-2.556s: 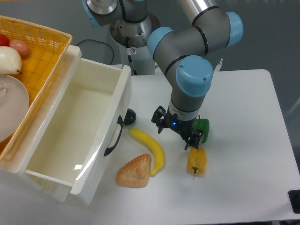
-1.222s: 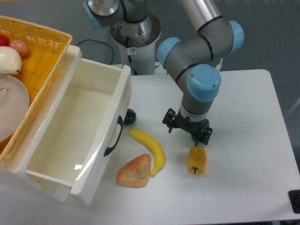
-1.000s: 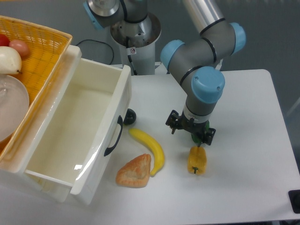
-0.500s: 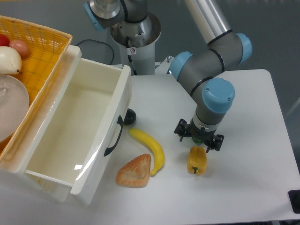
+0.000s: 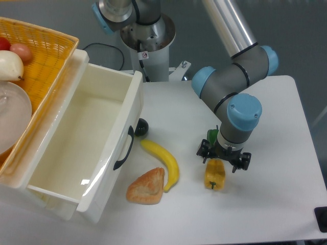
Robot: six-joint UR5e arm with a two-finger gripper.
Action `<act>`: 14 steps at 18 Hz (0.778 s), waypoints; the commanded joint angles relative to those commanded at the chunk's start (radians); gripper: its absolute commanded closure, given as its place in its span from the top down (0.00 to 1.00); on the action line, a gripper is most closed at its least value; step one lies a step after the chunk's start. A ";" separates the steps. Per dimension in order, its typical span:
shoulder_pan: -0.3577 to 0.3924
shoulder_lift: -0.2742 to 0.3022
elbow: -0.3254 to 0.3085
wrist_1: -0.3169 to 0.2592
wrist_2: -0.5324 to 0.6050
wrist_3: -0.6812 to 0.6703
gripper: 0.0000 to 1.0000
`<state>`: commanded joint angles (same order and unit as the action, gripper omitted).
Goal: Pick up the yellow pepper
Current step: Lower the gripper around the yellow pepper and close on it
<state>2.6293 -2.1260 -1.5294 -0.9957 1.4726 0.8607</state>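
Observation:
The yellow pepper [image 5: 214,176] lies on its side on the white table [image 5: 276,117], stem toward the front. My gripper [image 5: 224,159] hangs directly over the pepper's far end, fingers spread to either side of it, open and holding nothing. The green pepper [image 5: 211,136] is mostly hidden behind my wrist; only a sliver shows.
A yellow banana [image 5: 162,162] and a piece of bread [image 5: 147,187] lie left of the pepper. A small black ball [image 5: 141,125] sits by the open white drawer [image 5: 82,143]. A wicker basket [image 5: 41,56] with fruit and a plate stands at far left.
My gripper has moved right and toward the front, from beside the green pepper to just above the yellow pepper. The objects on the table have not moved.

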 joint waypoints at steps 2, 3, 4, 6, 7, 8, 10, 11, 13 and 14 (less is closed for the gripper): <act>-0.006 -0.008 0.000 0.008 0.000 -0.011 1.00; -0.006 -0.006 0.000 0.008 0.000 -0.021 1.00; -0.006 -0.008 0.002 0.009 0.000 -0.029 1.00; -0.008 -0.015 0.002 0.015 0.000 -0.029 1.00; -0.008 -0.021 0.003 0.020 0.000 -0.031 1.00; -0.011 -0.028 0.003 0.029 0.000 -0.032 1.00; -0.020 -0.034 0.003 0.035 0.000 -0.038 1.00; -0.021 -0.035 0.002 0.035 0.000 -0.041 1.00; -0.023 -0.035 0.000 0.035 0.000 -0.045 1.00; -0.023 -0.037 0.000 0.035 0.000 -0.045 1.00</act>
<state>2.6062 -2.1629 -1.5294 -0.9603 1.4726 0.8161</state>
